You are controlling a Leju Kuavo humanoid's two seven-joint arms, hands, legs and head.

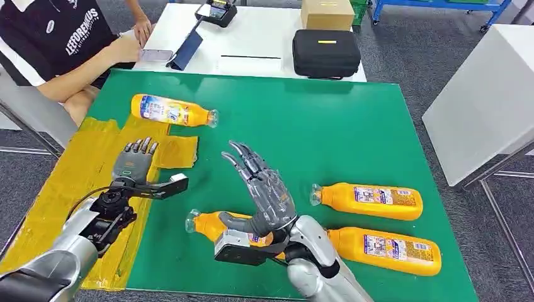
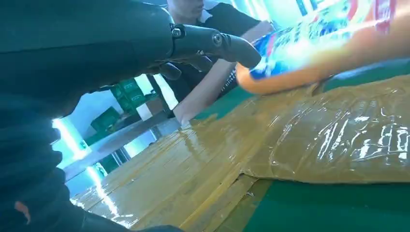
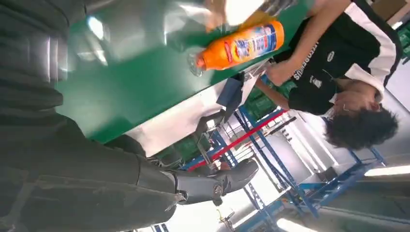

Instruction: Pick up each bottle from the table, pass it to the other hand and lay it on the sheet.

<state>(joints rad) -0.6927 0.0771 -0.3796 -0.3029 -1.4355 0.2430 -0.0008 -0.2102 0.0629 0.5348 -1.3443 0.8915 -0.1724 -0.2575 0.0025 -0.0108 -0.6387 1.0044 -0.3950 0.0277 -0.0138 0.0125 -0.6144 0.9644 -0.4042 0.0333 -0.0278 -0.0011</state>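
Right hand (image 1: 267, 195) hovers, fingers apart, above the lower-centre bottle (image 1: 217, 225). Left hand (image 1: 133, 162), fingers apart, moves just over the sheet (image 1: 75, 170). A glancing grasp could roll the bottle away.

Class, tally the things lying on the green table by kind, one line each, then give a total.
Orange plastic bottles with clear caps: 4
Yellow plastic sheet: 1
Total: 5

sheet (image 1: 94, 157): glossy crinkled yellow film | table (image 1: 315, 126): matt green | bottles (image 1: 173, 111): shiny orange plastic, printed labels
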